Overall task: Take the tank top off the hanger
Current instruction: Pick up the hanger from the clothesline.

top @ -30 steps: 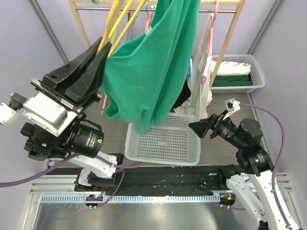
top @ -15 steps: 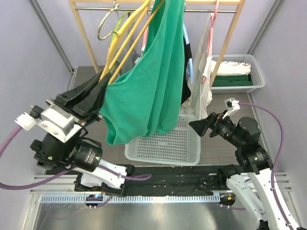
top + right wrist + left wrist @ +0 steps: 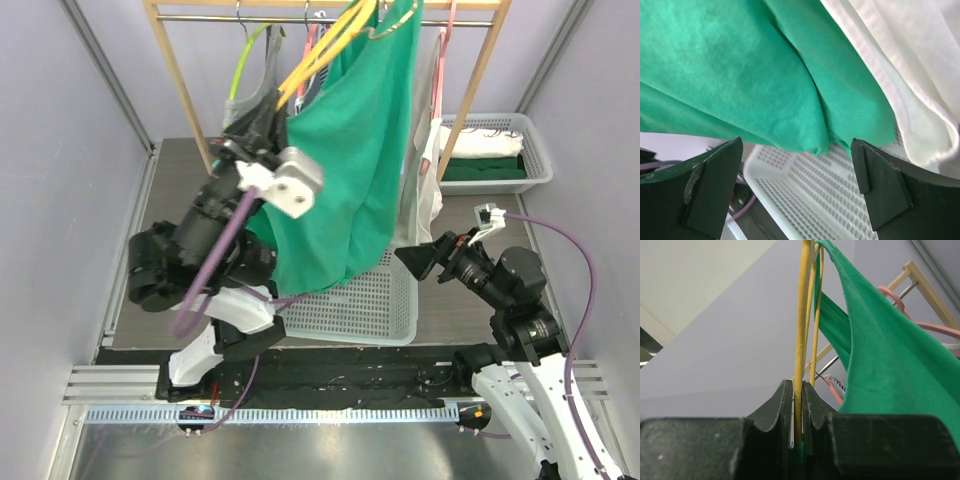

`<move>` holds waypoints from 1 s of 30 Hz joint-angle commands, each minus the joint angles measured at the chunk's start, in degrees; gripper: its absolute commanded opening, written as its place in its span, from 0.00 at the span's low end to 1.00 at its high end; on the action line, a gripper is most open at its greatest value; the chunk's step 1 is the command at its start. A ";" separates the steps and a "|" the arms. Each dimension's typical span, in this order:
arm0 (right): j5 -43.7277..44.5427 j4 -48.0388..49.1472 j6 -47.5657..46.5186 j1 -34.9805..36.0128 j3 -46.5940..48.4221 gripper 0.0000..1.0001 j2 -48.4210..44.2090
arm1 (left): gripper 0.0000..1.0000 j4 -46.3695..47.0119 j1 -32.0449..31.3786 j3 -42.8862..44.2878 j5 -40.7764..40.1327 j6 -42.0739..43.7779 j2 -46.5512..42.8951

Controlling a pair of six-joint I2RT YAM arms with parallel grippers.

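The green tank top [image 3: 350,150] hangs on a yellow hanger [image 3: 322,50] in front of the rack. My left gripper [image 3: 272,108] is raised high and shut on the hanger's lower wire. In the left wrist view the yellow wire [image 3: 800,340] runs up from between the closed jaws of that gripper [image 3: 798,390], with the tank top [image 3: 890,365] draped to its right. My right gripper [image 3: 415,262] is open and empty, just right of the top's lower edge. In the right wrist view the green hem [image 3: 740,75] hangs just above the gap of the right gripper [image 3: 796,150].
A white perforated basket [image 3: 350,310] sits on the floor under the tank top, also in the right wrist view [image 3: 815,200]. A white garment [image 3: 430,130] and other hangers hang on the wooden rack [image 3: 180,70]. A second basket [image 3: 535,150] with folded clothes stands at the back right.
My left arm has swung down and to the right with the hanger, carrying the tank top toward the rack and closer to the right gripper. The right arm has barely moved.
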 commanded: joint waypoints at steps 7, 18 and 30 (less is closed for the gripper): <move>26.96 38.93 2.87 15.84 2.90 1.00 10.44 | 0.02 -9.84 0.07 -2.05 -4.75 -44.91 2.56; 66.09 65.81 -31.35 66.50 16.91 1.00 47.72 | 0.01 -9.50 0.78 -6.43 -1.32 -45.27 1.15; 76.90 86.39 -47.80 80.67 20.87 1.00 58.37 | 0.02 -3.35 -3.70 -15.04 4.65 -40.72 -4.20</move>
